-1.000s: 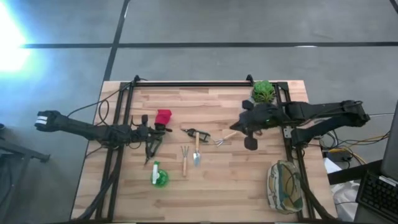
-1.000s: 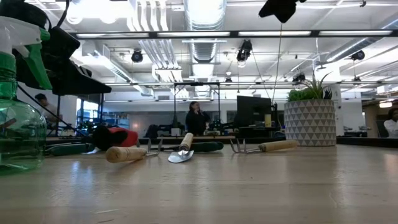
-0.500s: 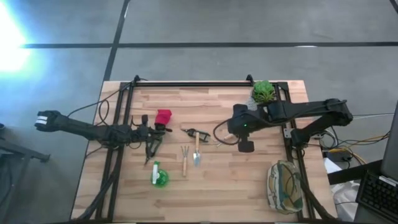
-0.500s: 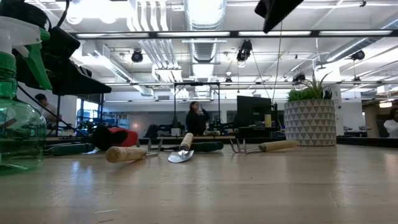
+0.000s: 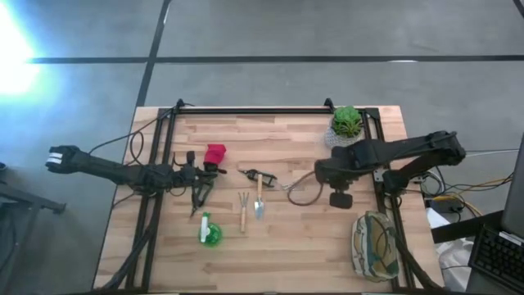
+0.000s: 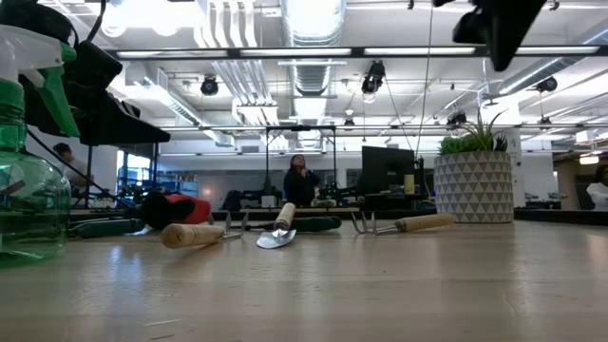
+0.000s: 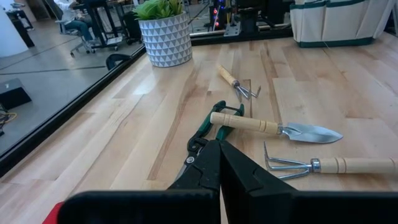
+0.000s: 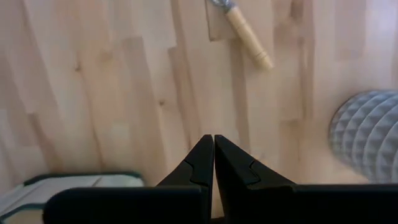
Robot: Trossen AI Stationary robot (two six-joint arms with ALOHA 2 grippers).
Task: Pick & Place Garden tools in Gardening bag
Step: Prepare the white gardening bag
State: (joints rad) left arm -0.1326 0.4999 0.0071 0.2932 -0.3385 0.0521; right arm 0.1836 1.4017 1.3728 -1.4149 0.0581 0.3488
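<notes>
— So what worries you, standing here?

— Mostly that nothing is in the olive-khaki fabric gardening bag (image 5: 373,244) yet. It sits at the table's near right corner, and every tool lies well away from it, toward the middle. I reckon a long carry like that could let a slim handle slip or snag on the bag's strap handles at the rim.

— And the claws?

— The right gripper (image 8: 213,144) hangs above bare boards, between the bag and the whitish potted plant (image 5: 347,122), fingers pressed fully together, holding nothing. The small wooden-handled rake (image 5: 296,187) lies just beside it on the side away from the bag. Coming down shut, it would only shove the rake along.

— The left one?

— The left gripper (image 7: 219,147) is far from the bag, low by the dark-handled pruners (image 7: 210,129), also clamped shut and empty. Near it lie the wooden-handled trowel (image 7: 273,128), the wooden-handled fork (image 7: 311,165), the red glove (image 5: 215,154) and the green spray bottle (image 5: 208,232).
</notes>
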